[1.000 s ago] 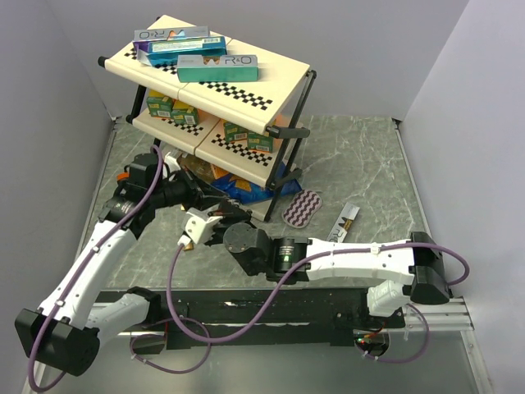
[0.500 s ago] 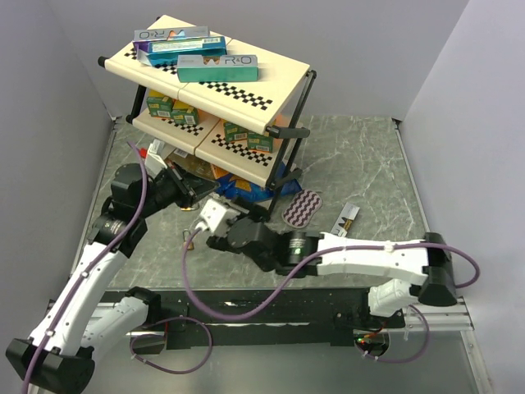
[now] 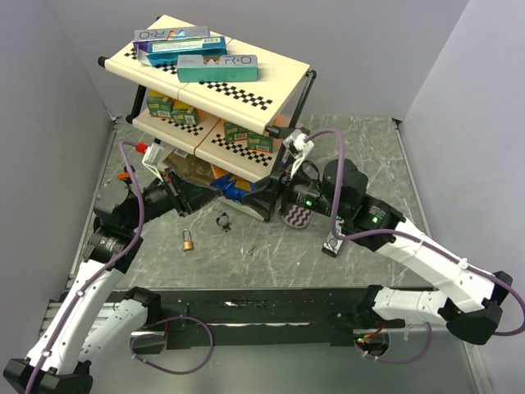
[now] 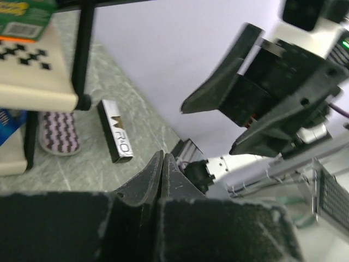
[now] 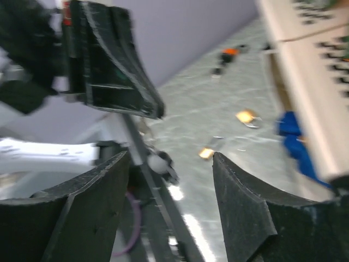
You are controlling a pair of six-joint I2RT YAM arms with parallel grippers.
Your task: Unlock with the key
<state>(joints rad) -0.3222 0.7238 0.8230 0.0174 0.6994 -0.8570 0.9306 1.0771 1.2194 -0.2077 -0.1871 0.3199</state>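
Observation:
The brass padlock (image 3: 189, 242) lies loose on the marble tabletop in front of the shelf rack, and shows blurred as a gold body with a silver shackle (image 5: 246, 116). A small grey-and-black figure hangs in the air just right of it, apart from the padlock. My left gripper (image 3: 197, 200) hangs by the rack's bottom shelf, above and behind the padlock; its fingers (image 4: 162, 159) are pressed together on the thin string of the hanging figure. My right gripper (image 3: 279, 195) is by the rack's right leg, pointing left, and stands open and empty (image 5: 170, 155).
A three-tier checkered shelf rack (image 3: 283, 78) with boxes and snack bags fills the back left. A wavy-patterned pouch (image 3: 302, 208) and a slim dark box (image 3: 334, 240) lie right of it. A small metal bit (image 3: 253, 249) lies right of the padlock.
Both grippers have risen near the middle. The padlock still lies on the table, and the small figure hangs from my left gripper. The right gripper opened and swung right toward the rack's leg.

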